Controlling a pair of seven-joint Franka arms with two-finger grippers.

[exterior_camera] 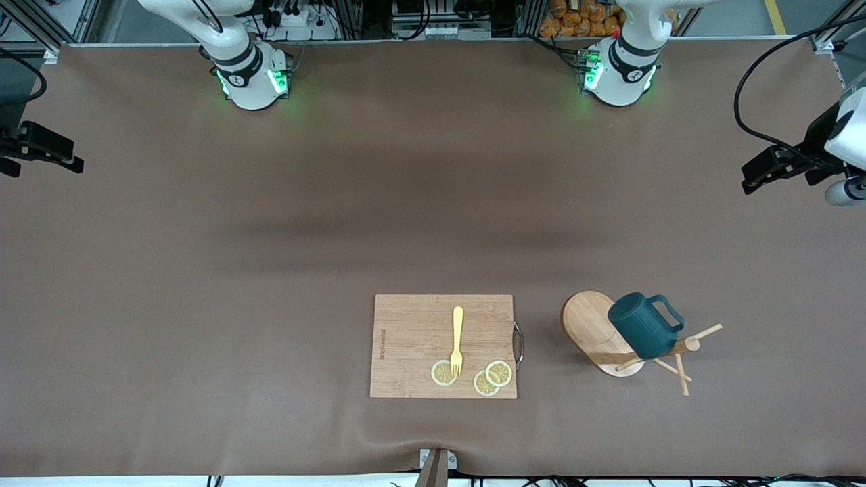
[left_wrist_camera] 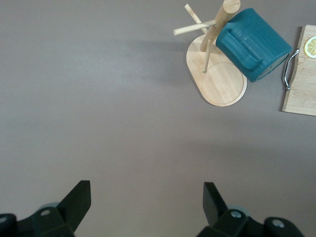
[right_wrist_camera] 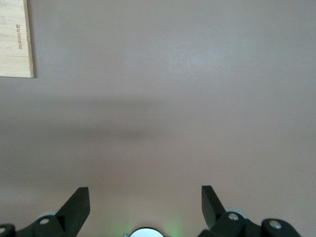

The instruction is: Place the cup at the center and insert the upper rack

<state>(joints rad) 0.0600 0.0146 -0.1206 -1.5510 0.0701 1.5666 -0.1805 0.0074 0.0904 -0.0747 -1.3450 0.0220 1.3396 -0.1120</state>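
The dark teal ribbed cup (exterior_camera: 641,326) hangs tilted on the wooden upper rack, against its post (exterior_camera: 680,348) and over the oval base (exterior_camera: 587,323). They stand toward the left arm's end of the table, beside the cutting board. The left wrist view shows the cup (left_wrist_camera: 253,43) and the rack's base (left_wrist_camera: 223,85) well away from my left gripper (left_wrist_camera: 147,198), which is open and empty. In the front view the left gripper (exterior_camera: 756,173) hangs at the table's end. My right gripper (exterior_camera: 49,157) waits at the other end, open over bare cloth (right_wrist_camera: 145,198).
A rectangular bamboo cutting board (exterior_camera: 413,331) with a metal handle (exterior_camera: 519,343) lies near the front middle. It carries a yellow fork (exterior_camera: 457,339) and three lemon slices (exterior_camera: 498,373). Brown cloth covers the table.
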